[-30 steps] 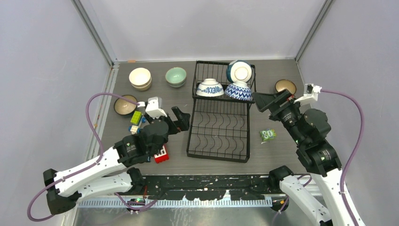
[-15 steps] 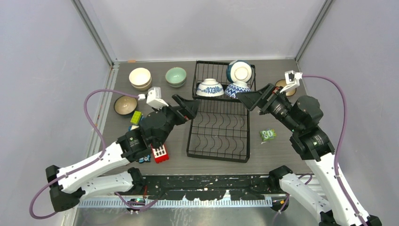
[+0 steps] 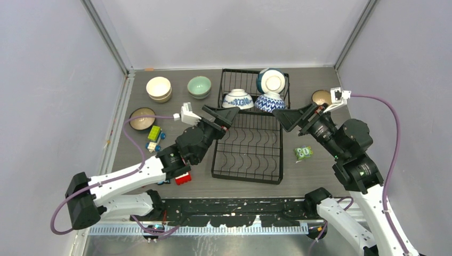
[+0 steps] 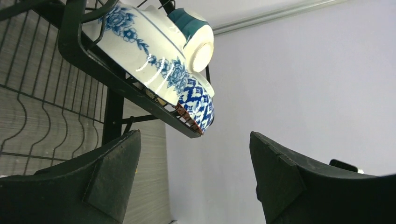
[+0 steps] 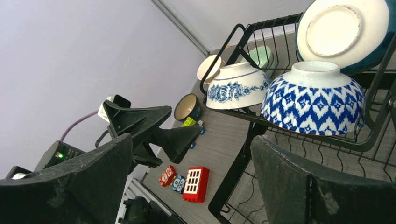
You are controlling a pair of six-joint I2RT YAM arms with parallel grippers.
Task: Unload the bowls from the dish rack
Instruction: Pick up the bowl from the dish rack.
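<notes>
Well, both arms lean in over the table (image 3: pixel 179 76) toward the dish rack (image 3: pixel 247 179), the big black wire one standing mid-table. Up in its raised basket at the back sit three bowls. A white bowl with blue flowers (image 3: pixel 237 100) is turned upside down on the left, and a blue diamond-patterned bowl (image 3: pixel 269 103) sits upside down just beside it. A dark teal bowl (image 3: pixel 272 81) is tipped on its side behind them, pale foot facing out. The left gripper (image 3: pixel 223 119) hangs at the basket's front left corner, near the flowered bowl but not touching it, fingers spread wide with nothing between them. The right gripper (image 3: pixel 292 113) hangs off the basket's right front corner, close to the diamond bowl, jaws just as wide apart and holding nothing. Off the rack, at the far left, cream bowls (image 3: pixel 159 88) stand stacked beside a pale green bowl (image 3: pixel 199 86), with a brown bowl (image 3: pixel 142 118) a little nearer. A second brown bowl (image 3: pixel 321 97) stands right of the rack, behind the right arm. Some toy blocks (image 3: pixel 154 133) and a red block (image 3: pixel 183 177) lie around the left arm, and a small green packet (image 3: pixel 304 153) lies to the right of the rack.
</notes>
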